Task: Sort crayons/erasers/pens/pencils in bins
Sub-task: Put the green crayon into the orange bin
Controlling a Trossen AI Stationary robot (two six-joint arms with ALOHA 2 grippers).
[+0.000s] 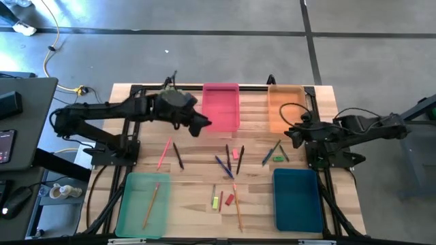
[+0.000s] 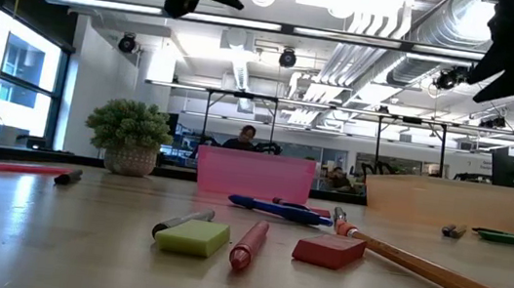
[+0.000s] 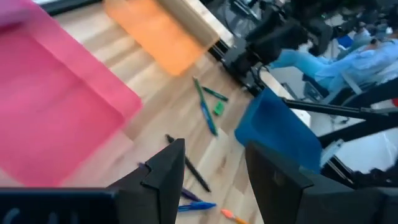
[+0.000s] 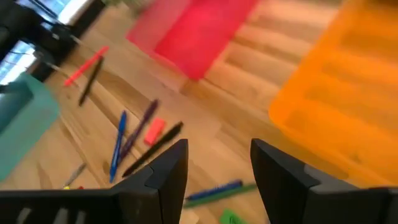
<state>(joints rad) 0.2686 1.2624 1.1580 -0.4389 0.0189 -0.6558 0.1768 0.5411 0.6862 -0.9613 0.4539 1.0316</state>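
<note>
My left gripper (image 1: 202, 125) is open and empty, held above the table at the near left corner of the pink bin (image 1: 221, 106). My right gripper (image 1: 293, 133) is open and empty by the near edge of the orange bin (image 1: 286, 107). Blue, purple and black pens (image 1: 226, 165) lie on the table's middle with a red eraser (image 1: 236, 154). A pink pencil (image 1: 164, 153) and a dark stick (image 1: 178, 156) lie to the left. A green eraser (image 1: 278, 158) lies at the right. An orange pencil (image 1: 150, 204) lies in the pale green bin (image 1: 133, 204).
The dark blue bin (image 1: 298, 199) stands at the near right. A yellow-green eraser (image 1: 214, 201), a red eraser (image 1: 229, 199) and an orange pencil (image 1: 238, 208) lie near the front edge. A blue pen and a green stick (image 1: 270, 153) lie beside the green eraser.
</note>
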